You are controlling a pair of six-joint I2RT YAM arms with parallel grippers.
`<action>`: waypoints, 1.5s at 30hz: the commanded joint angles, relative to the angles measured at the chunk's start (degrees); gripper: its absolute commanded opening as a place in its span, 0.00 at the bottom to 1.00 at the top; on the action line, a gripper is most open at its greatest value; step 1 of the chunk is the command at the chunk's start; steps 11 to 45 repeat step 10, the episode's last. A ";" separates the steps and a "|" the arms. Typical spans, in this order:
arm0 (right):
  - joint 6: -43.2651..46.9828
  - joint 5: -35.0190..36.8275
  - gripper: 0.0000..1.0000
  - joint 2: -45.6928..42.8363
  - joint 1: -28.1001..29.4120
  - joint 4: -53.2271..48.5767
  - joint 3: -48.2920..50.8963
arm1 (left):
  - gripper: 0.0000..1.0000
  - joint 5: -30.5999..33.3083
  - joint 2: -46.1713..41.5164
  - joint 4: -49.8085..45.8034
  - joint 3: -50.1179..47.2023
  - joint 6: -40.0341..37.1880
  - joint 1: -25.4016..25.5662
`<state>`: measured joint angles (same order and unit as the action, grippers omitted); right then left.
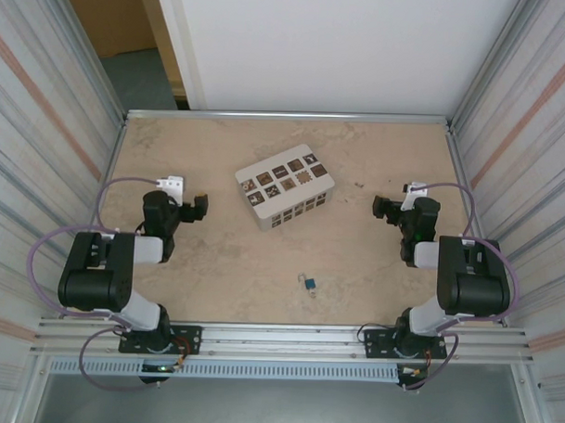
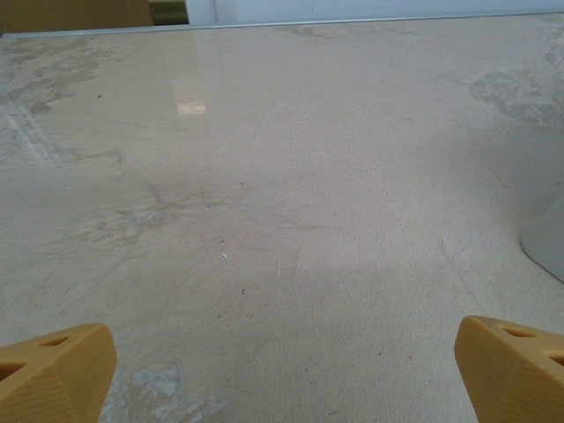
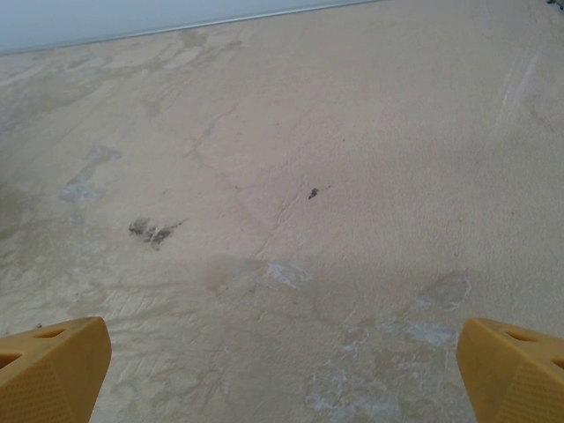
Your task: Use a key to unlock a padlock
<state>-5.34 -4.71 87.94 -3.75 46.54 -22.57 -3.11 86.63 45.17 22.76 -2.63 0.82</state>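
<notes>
Where the matt, beige, marble-patterned tabletop (image 1: 215, 274) is faintly scuffed and stained, a white rectangular box (image 1: 284, 186) faced with dark square tiles is set askew. The tiny blue-bodied padlock (image 1: 311, 285) with a thin silvery shackle is laid flat on the tabletop, nearer the arm bases than the box and well apart from it. The left gripper (image 1: 197, 207) is held left of the box and the right gripper (image 1: 383, 208) right of it. Both are apart from the padlock. The wedge-shaped, finely textured yellow fingertips of the left (image 2: 53, 366) and of the right (image 3: 53, 370) are spread wide, with nothing held between them.
</notes>
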 commanded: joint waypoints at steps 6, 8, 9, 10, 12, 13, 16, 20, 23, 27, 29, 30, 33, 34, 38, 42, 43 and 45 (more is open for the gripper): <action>0.86 1.22 0.99 0.37 0.48 -0.91 -0.85 | 0.99 1.20 0.03 -0.08 0.99 -1.23 0.05; 0.86 1.28 0.99 0.27 0.34 -0.93 -0.89 | 0.99 1.17 0.03 -0.08 1.04 -1.25 0.04; 0.78 1.26 0.99 0.26 0.36 -0.92 -0.81 | 0.99 1.18 0.03 -0.10 1.05 -1.23 0.00; 0.69 1.52 0.99 0.30 0.36 -0.95 -0.86 | 0.99 1.17 0.03 -0.08 1.01 -1.23 0.05; 0.69 1.52 0.99 0.30 0.36 -0.95 -0.86 | 0.99 1.17 0.03 -0.08 1.01 -1.23 0.05; 0.69 1.52 0.99 0.30 0.36 -0.95 -0.86 | 0.99 1.17 0.03 -0.08 1.01 -1.23 0.05; 0.69 1.52 0.99 0.30 0.36 -0.95 -0.86 | 0.99 1.17 0.03 -0.08 1.01 -1.23 0.05; 0.69 1.52 0.99 0.30 0.36 -0.95 -0.86 | 0.99 1.17 0.03 -0.08 1.01 -1.23 0.05; 0.69 1.52 0.99 0.30 0.36 -0.95 -0.86 | 0.99 1.17 0.03 -0.08 1.01 -1.23 0.05; 0.69 1.52 0.99 0.30 0.36 -0.95 -0.86 | 0.99 1.17 0.03 -0.08 1.01 -1.23 0.05; 0.69 1.52 0.99 0.30 0.36 -0.95 -0.86 | 0.99 1.17 0.03 -0.08 1.01 -1.23 0.05; 0.69 1.52 0.99 0.30 0.36 -0.95 -0.86 | 0.99 1.17 0.03 -0.08 1.01 -1.23 0.05; 0.69 1.52 0.99 0.30 0.36 -0.95 -0.86 | 0.99 1.17 0.03 -0.08 1.01 -1.23 0.05; 0.69 1.52 0.99 0.30 0.36 -0.95 -0.86 | 0.99 1.17 0.03 -0.08 1.01 -1.23 0.05; 0.69 1.52 0.99 0.30 0.36 -0.95 -0.86 | 0.99 1.17 0.03 -0.08 1.01 -1.23 0.05; 0.69 1.52 0.99 0.30 0.36 -0.95 -0.86 | 0.99 1.17 0.03 -0.08 1.01 -1.23 0.05; 0.69 1.52 0.99 0.30 0.36 -0.95 -0.86 | 0.99 1.17 0.03 -0.08 1.01 -1.23 0.05; 0.69 1.52 0.99 0.30 0.36 -0.95 -0.86 | 0.99 1.17 0.03 -0.08 1.01 -1.23 0.05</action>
